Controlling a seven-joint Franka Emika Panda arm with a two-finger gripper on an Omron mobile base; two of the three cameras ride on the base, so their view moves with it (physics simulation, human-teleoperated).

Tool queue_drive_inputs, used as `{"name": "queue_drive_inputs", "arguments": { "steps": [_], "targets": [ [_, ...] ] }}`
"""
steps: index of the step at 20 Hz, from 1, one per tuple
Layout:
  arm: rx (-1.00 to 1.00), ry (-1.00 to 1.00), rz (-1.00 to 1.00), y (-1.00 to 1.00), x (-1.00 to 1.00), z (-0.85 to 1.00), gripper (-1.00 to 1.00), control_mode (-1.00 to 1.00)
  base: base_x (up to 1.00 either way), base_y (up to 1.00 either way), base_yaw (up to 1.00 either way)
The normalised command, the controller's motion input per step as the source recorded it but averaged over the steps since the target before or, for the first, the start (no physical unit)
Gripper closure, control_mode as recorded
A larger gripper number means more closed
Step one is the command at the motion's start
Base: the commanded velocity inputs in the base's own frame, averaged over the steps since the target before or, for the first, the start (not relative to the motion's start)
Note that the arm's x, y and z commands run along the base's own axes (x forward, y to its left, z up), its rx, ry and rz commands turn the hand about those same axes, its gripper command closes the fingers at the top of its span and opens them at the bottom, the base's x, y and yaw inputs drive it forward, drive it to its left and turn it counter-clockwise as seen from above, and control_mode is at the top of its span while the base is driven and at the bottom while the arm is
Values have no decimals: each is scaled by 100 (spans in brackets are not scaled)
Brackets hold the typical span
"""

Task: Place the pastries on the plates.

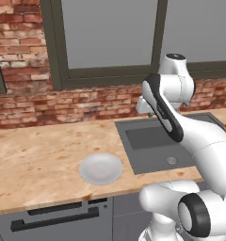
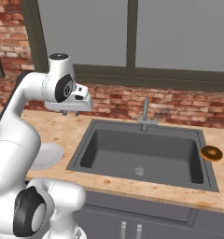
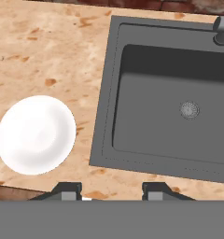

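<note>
One round white plate [image 3: 36, 134] lies bare on the speckled wooden table [image 1: 35, 155], left of the dark grey sink [image 3: 174, 98]. My hand [image 3: 112, 192] hovers high above the sink's near-left edge, fingers spread wide and holding nothing. The brown glazed ring doughnut [image 2: 211, 153] sits on the table right of the sink, close to its edge. By my judgement, nothing is placed yet.

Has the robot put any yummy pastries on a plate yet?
Not yet. The white plate left of the sink has nothing on it. The doughnut sits on the counter right of the sink. The gripper is open, holds nothing, and hangs above the counter between plate and sink. Every pastry in sight is yet to be moved.
</note>
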Motion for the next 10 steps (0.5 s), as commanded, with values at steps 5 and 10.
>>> {"name": "queue_drive_inputs", "arguments": {
  "steps": [5, 10],
  "targets": [
    [0, 0, 0, 0, 0, 0, -100, 100, 0, 0, 0],
    [0, 0, 0, 0, 0, 0, -100, 100, 0, 0, 0]
  ]
}}
